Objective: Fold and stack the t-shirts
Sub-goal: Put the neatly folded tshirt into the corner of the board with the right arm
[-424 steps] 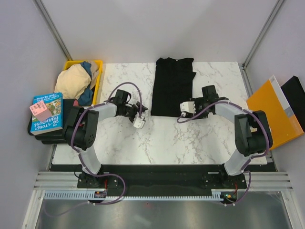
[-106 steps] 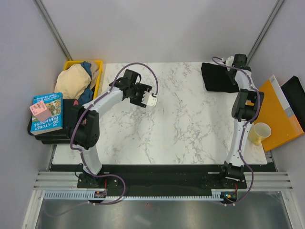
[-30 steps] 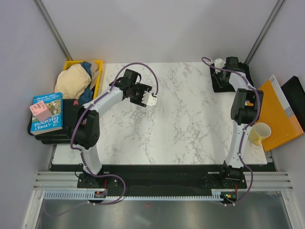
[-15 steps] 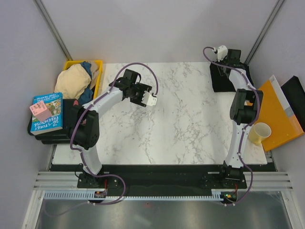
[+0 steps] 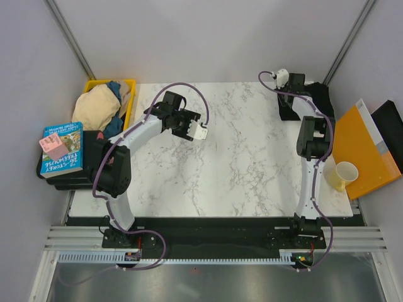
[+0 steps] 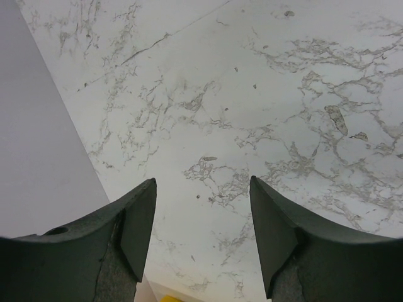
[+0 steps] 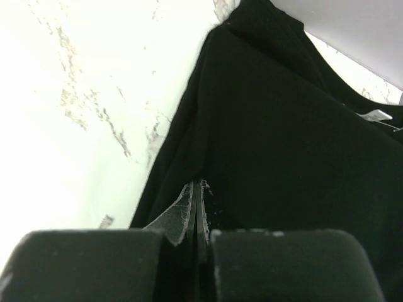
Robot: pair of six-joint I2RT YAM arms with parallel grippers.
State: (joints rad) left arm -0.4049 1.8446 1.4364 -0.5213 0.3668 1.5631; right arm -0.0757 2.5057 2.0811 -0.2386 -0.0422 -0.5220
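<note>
the folded black cloth t-shirt (image 5: 288, 108) lay at the far right corner of the white marble desk (image 5: 252, 163), one side seemingly past the right edge. the right gripper (image 5: 281, 75) was clenched, with nothing visibly pinched, tips just over a fold. risk: a dragging tip could snag the fold open or pull the shirt overboard. the left gripper (image 5: 200, 132) hung released and empty. the crumpled beige t-shirt (image 5: 97, 104) awaited folding.
</note>
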